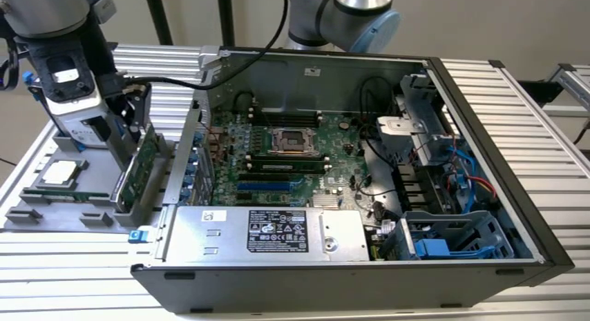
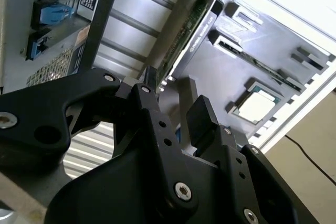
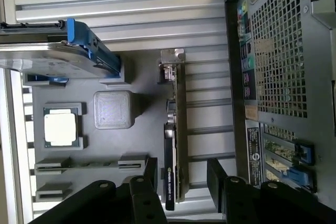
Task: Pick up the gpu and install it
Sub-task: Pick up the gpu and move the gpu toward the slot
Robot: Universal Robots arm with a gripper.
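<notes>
The gpu (image 3: 176,129) stands on its long edge in a slot of the grey parts tray (image 3: 142,129), with its silver bracket at the far end. It is a thin green card with a black shroud on one face. In the exterior view the gpu (image 1: 138,166) is at the left, just outside the open computer case (image 1: 479,162). My gripper (image 3: 181,177) is open and held above the card, with the black fingers not yet down on either side of it. The second wrist view shows the gripper (image 2: 173,103) just above the gpu (image 2: 189,30).
The tray also holds a loose processor (image 3: 60,129), a hard drive with blue rails (image 3: 52,51), a narrow memory stick (image 3: 89,164) and a grey block (image 3: 112,109). The case wall (image 3: 273,77) stands close beside the gpu. Inside the case are the motherboard (image 1: 305,162) and the power supply (image 1: 267,231).
</notes>
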